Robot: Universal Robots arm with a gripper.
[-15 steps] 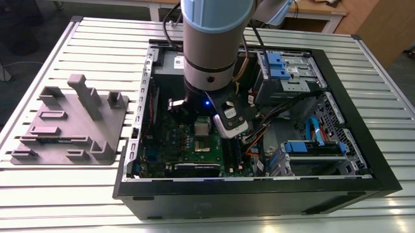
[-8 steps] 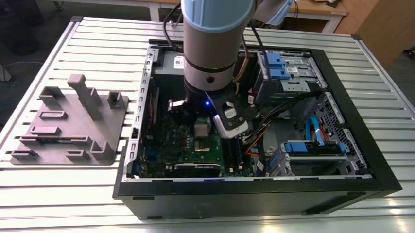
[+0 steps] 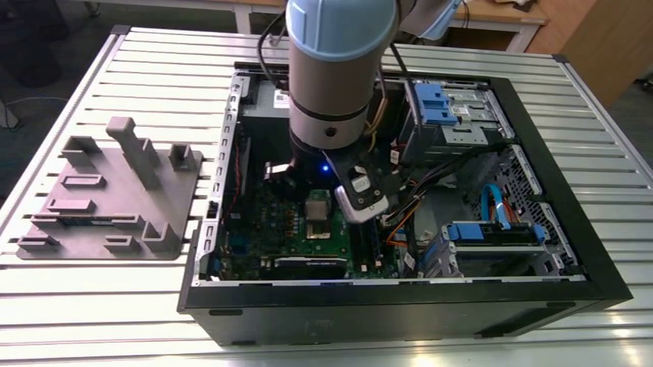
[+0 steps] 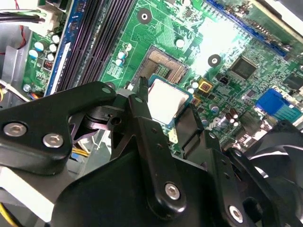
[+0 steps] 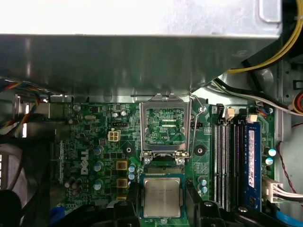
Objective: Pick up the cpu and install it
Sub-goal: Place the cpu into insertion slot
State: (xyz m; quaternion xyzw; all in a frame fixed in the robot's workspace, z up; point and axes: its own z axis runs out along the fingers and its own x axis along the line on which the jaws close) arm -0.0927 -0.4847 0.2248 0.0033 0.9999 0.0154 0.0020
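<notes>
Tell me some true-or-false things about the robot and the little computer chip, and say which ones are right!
1. The small square silvery cpu sits between the black fingers of the gripper. True.
2. The cpu is seated in the square pin socket. False: part of the socket's pins lie bare, and the gripper holds the cpu over its edge.
3. The silver metal socket frame is flipped open. True.
4. The grey plastic tray lies inside the black computer case. False: it lies on the slatted metal table, outside the case, at the exterior view's left.

Grey-blue arm (image 3: 332, 69), black end effector (image 4: 165, 100)
</notes>
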